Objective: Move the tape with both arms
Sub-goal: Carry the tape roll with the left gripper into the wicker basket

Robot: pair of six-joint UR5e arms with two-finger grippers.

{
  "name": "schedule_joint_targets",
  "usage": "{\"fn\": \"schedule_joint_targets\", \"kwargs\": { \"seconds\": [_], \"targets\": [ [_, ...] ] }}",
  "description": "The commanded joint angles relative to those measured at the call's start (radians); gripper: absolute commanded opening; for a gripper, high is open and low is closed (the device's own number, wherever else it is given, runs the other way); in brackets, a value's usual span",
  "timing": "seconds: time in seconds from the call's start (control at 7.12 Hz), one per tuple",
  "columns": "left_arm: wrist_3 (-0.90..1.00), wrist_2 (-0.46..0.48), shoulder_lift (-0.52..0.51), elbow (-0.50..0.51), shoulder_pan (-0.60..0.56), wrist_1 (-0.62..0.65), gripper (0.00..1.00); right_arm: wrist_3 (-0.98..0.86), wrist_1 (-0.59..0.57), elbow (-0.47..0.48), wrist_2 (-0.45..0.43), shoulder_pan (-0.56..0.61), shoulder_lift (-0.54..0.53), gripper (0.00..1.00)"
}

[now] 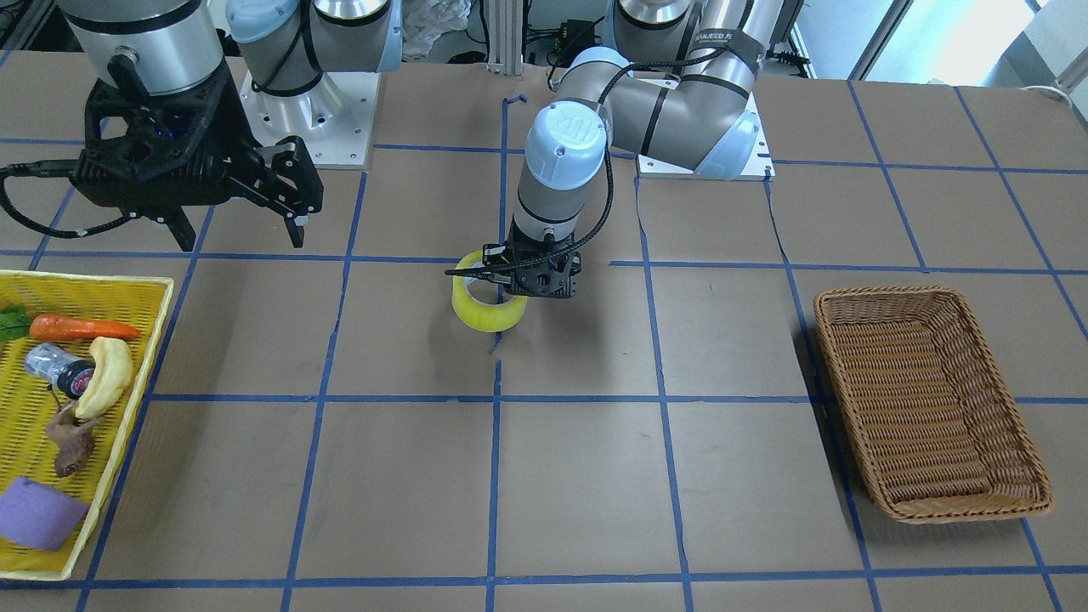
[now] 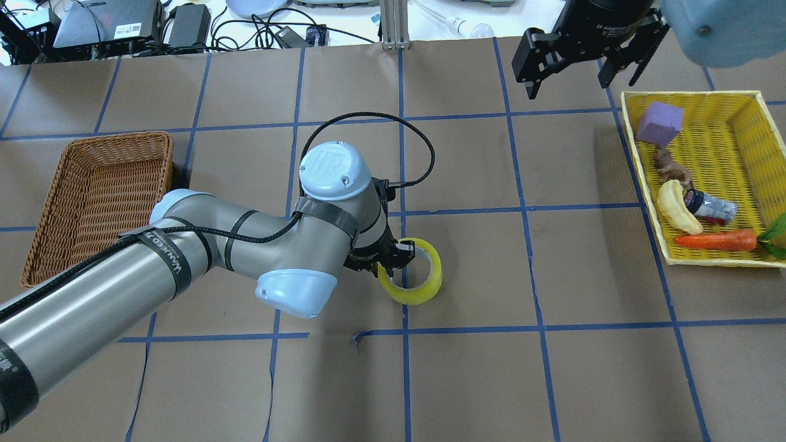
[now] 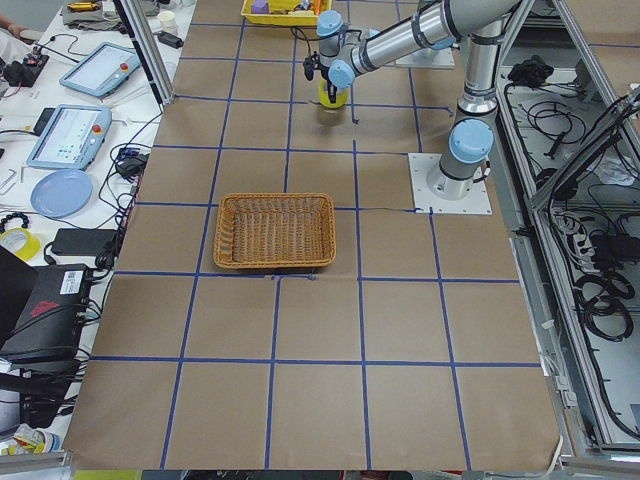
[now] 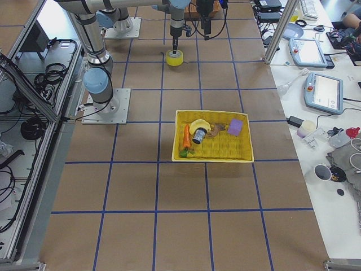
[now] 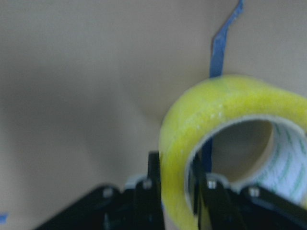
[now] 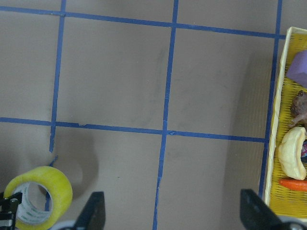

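The tape (image 1: 489,314) is a glossy yellow roll with a pale core, tilted on its edge at the table's middle, and it also shows in the overhead view (image 2: 419,292). My left gripper (image 1: 517,287) is shut on the tape. In the left wrist view one finger (image 5: 152,191) is outside the roll's wall (image 5: 216,110) and the other is inside the core. I cannot tell whether the roll touches the table. My right gripper (image 2: 568,81) is open and empty, held high beside the yellow basket. Its view shows the tape (image 6: 53,179) at lower left.
A yellow mesh basket (image 2: 688,95) on the robot's right holds a purple block (image 2: 660,123), a pale banana (image 2: 672,207), a carrot (image 2: 715,240) and small items. A brown wicker basket (image 2: 116,136) stands on the robot's left. Blue tape lines grid the brown table.
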Motion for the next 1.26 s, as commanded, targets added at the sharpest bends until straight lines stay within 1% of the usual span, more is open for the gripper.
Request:
{"fn": "schedule_joint_targets", "kwargs": {
  "seconds": [0.0, 0.14, 0.28, 0.42, 0.56, 0.7, 0.84, 0.98, 1.12],
  "targets": [
    [0.086, -0.001, 0.034, 0.105, 0.119, -0.150, 0.00, 0.000, -0.001, 0.000, -0.001, -0.001, 0.001, 1.00],
    [0.209, 0.001, 0.054, 0.191, 0.200, -0.312, 0.00, 0.000, 0.000, 0.000, -0.001, -0.001, 0.001, 1.00],
    [0.277, -0.001, 0.068, 0.284, 0.295, -0.461, 0.00, 0.000, 0.000, 0.000, -0.001, -0.001, 0.001, 1.00],
    [0.324, 0.001, 0.068, 0.356, 0.371, -0.543, 0.00, 0.000, 0.000, 0.000, -0.001, -0.001, 0.001, 1.00],
    [0.438, 0.017, 0.066, 0.372, 0.461, -0.578, 0.00, 0.002, -0.001, 0.000, -0.001, -0.001, 0.001, 1.00],
    [0.482, 0.030, 0.065, 0.369, 0.576, -0.597, 0.00, 0.003, 0.000, 0.000, -0.001, -0.001, 0.001, 1.00],
    [0.578, 0.080, 0.062, 0.366, 0.673, -0.588, 0.00, 0.002, 0.000, 0.000, -0.001, -0.001, 0.001, 1.00],
    [0.659, 0.099, 0.038, 0.377, 0.775, -0.582, 0.00, 0.003, -0.001, 0.000, -0.001, -0.001, 0.001, 1.00],
    [0.739, 0.099, 0.008, 0.379, 0.843, -0.564, 0.00, 0.002, 0.000, 0.000, -0.001, -0.002, 0.001, 1.00]
  ]
}}
